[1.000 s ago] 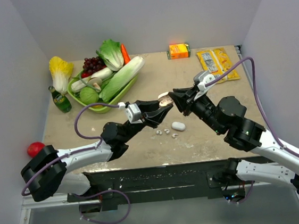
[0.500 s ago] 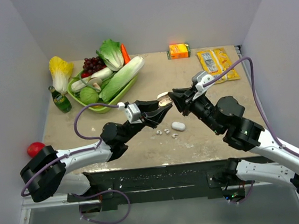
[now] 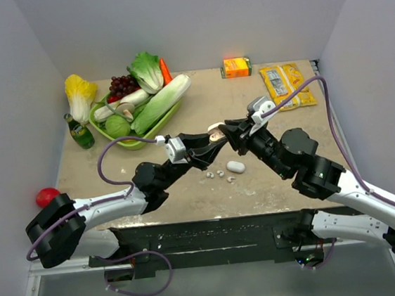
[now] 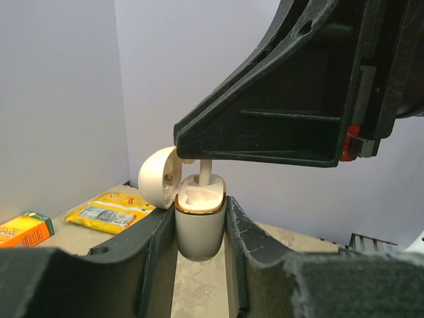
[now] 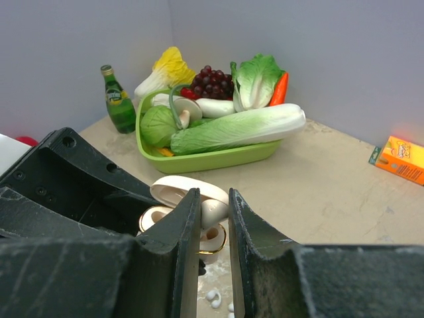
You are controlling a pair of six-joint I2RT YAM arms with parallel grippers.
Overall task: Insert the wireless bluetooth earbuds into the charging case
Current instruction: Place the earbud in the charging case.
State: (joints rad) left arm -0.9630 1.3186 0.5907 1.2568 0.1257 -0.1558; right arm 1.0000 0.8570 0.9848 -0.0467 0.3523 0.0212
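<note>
- Above mid-table, the left gripper [image 3: 207,141] is clenched on the case [image 4: 199,228], one finger on each side of the body, and holds it upright off the table [image 3: 207,104].
- Case: cream-white with a gold rim at the mouth. The lid [image 4: 158,177] is open, swung back and away from the right arm.
- Right gripper [image 3: 230,132]: reaches in from the opposite side, tips directly over the case mouth, fingers pinched narrowly on an earbud [image 5: 213,212].
- Earbud: white, with its head in the right fingers, its stem pointing down and its lower end at the mouth of the case. I cannot tell whether it is fully seated in its well.
- White closed earbud case: lies on the table just below the two grippers, apart from both.
- White bits [image 3: 221,174]: three small pieces on the table just left of the closed case, too small to identify.
- Tray [image 5: 218,161]: green, at the far left of the table, holding cabbages, grapes, a carrot and mushrooms.
- Bottle [image 3: 79,132]: green, upright, just left of the tray.
- Carton [image 3: 237,67]: orange, at the far edge, well apart from the grippers.
- Packet [image 3: 286,85]: yellow, flat, at the far right.
- Red ball [image 3: 46,197]: at the table's left edge, near the left arm.
</note>
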